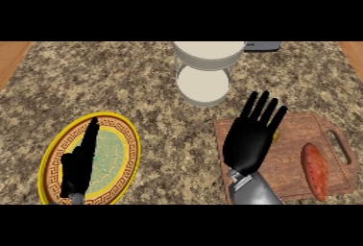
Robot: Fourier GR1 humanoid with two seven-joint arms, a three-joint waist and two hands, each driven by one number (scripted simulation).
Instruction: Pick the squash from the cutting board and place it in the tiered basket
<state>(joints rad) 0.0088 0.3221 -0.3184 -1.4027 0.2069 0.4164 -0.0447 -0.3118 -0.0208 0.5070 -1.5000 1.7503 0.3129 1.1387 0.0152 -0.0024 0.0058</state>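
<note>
Right hand [249, 139] wide open over cutting board [297, 163], fingers straight, holding nothing; squash mostly hidden.

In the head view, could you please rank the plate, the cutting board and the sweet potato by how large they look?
1. Cutting board, partly hidden by the right hand.
2. Plate, nearly as large, so these two are close.
3. Sweet potato, clearly smallest.

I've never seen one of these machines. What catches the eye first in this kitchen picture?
Probably the right robot hand, black with its fingers spread, held over the wooden cutting board at the right, where a reddish sweet potato lies near the handle. At the left, the left robot hand shows edge-on over a yellow patterned plate. A white tiered basket stands at the top centre of the granite counter.
</note>
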